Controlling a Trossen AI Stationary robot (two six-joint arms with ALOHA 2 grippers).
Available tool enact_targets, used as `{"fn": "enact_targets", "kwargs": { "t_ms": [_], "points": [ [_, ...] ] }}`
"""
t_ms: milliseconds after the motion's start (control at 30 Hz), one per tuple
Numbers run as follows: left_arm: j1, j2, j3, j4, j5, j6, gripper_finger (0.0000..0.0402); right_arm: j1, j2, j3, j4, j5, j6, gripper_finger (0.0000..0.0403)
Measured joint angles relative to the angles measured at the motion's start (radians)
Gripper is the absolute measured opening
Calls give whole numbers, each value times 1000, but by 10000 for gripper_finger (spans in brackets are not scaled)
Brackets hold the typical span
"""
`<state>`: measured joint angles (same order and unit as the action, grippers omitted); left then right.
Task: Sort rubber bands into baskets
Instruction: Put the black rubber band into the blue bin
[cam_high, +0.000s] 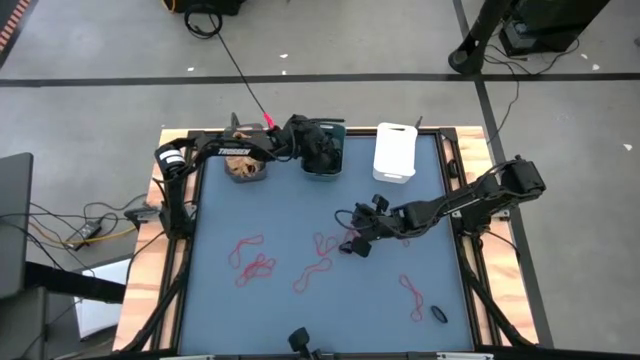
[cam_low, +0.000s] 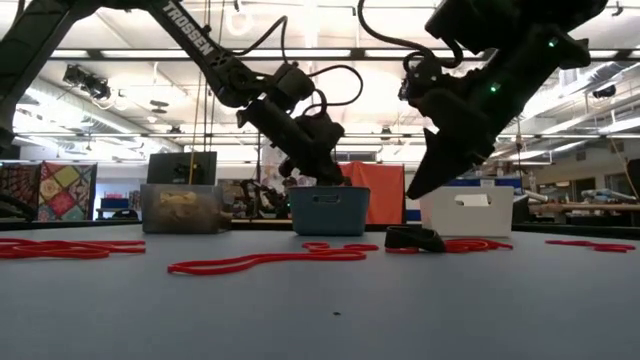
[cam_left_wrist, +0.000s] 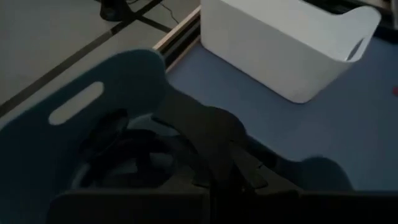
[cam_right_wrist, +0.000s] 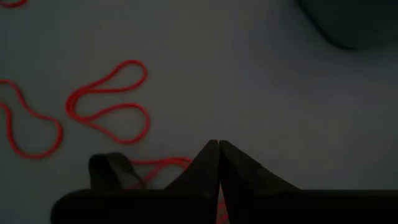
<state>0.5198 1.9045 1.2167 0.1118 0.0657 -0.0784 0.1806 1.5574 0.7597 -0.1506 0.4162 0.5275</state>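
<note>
Rubber bands (cam_high: 255, 266), mostly red, lie spread on the blue table (cam_high: 300, 220). The right gripper (cam_right_wrist: 219, 163) is low in the middle, fingers pinched together, maybe on a red band. Next it should open. The left gripper (cam_high: 322, 150), fingers together, sits in the far teal basket (cam_low: 329, 210).

One camera hangs above me, looking straight down on the whole table (cam_high: 320, 300) and both my arms. Another sits at table-top height, facing level across the surface into the room behind. My left wrist camera looks closely down into the teal basket (cam_left_wrist: 93, 106) (the white basket (cam_left_wrist: 292, 43) just beyond, shared with both wider views). My right wrist camera looks closely at the tabletop.
</note>
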Motion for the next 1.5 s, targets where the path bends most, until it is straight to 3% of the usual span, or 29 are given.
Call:
{"fn": "enact_targets", "kwargs": {
  "t_ms": [233, 533, 700, 1067, 1300, 1500],
  "points": [
    [2, 0, 0, -4, -1, 0, 50, 8, 0, 0, 0, -60, 2, 25],
    [10, -1, 0, -38, 0, -49, 246, 16, -1, 0, 0, -38, 27, 46],
    [23, -45, -1, -68, 26, -56, 312, 23, -11, 0, -6, -94, 19, 47],
    [34, -95, -2, -99, 23, -10, 326, 115, -206, 0, -244, -77, 157, 34],
    [75, -124, -2, -123, -159, -17, 325, 197, -303, 0, -509, -155, 232, 34],
    [81, -145, -2, -147, 54, -37, 325, 242, -316, 0, -568, -316, 359, 53]
  ]
}}
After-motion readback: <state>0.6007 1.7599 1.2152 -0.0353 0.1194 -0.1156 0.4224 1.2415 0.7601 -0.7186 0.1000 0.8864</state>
